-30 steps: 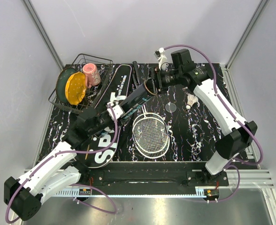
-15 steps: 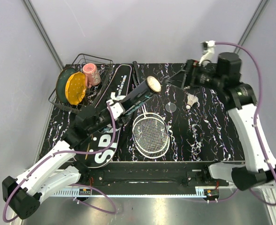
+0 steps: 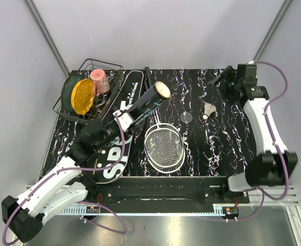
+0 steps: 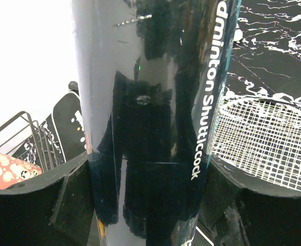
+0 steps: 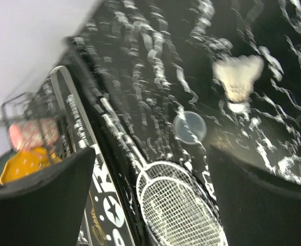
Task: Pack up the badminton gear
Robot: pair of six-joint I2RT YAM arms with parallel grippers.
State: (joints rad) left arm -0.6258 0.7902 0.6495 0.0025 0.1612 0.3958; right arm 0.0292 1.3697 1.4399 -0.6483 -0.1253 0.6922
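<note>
Clamping long black tube (image 4: pixel 145 102) between fingers of left gripper (image 4: pixel 150 195), mouth tilted up past fingertips. Right gripper (image 5: pixel 153 200) spread, empty, above shuttlecock (image 5: pixel 237 79) lying ahead of right finger. Next, likely: descend over cork, pinch gently, spare feathers, steady tube for loading.

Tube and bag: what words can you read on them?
"dminton Shuttlecock": on the black tube, start cut off.
"SP": white letters on the black bag; the left arm covers the rest.
Small writing on the bag's narrow end: too small to read.
</note>
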